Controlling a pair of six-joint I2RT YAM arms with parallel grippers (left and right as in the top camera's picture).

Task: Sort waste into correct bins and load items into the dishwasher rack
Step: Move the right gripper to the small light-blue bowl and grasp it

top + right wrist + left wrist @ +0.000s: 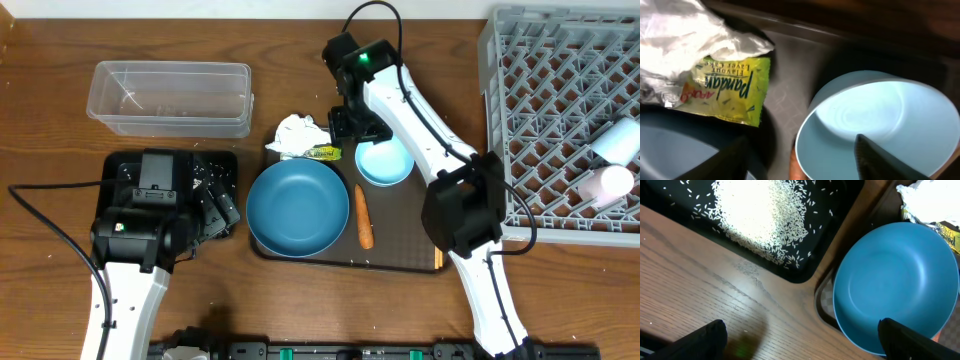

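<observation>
The left end effector [805, 347] hangs released, its two fingers spread wide at the bottom corners of the left wrist view. Below it, the heap of white rice [755, 210] lies in the black tray [845, 202], and the large teal bowl [895, 285] sits just beside that tray on the brown serving tray [400, 235]. From overhead, the left arm covers most of the black tray, and the clear tub [170, 95] stands on the worktop [60, 120] behind it.

The right end effector [805, 162] is down at the small light-blue bowl [875, 125], at the back of the serving tray. Its fingers are apart and straddle the bowl's near rim, one over the inside and one outside. They seem not to touch the rim, though the dim, close view leaves that uncertain. Just to that side lie the yellow-green wrapper [727, 92] and the crumpled tissue [685, 40], the tissue overlapping the wrapper's top edge.

The carrot [364, 217] lies on the serving tray between the teal bowl and the right arm. The grey rack [560, 100] stands at the worktop's right, with the white cup [622, 140] lying inside it.
</observation>
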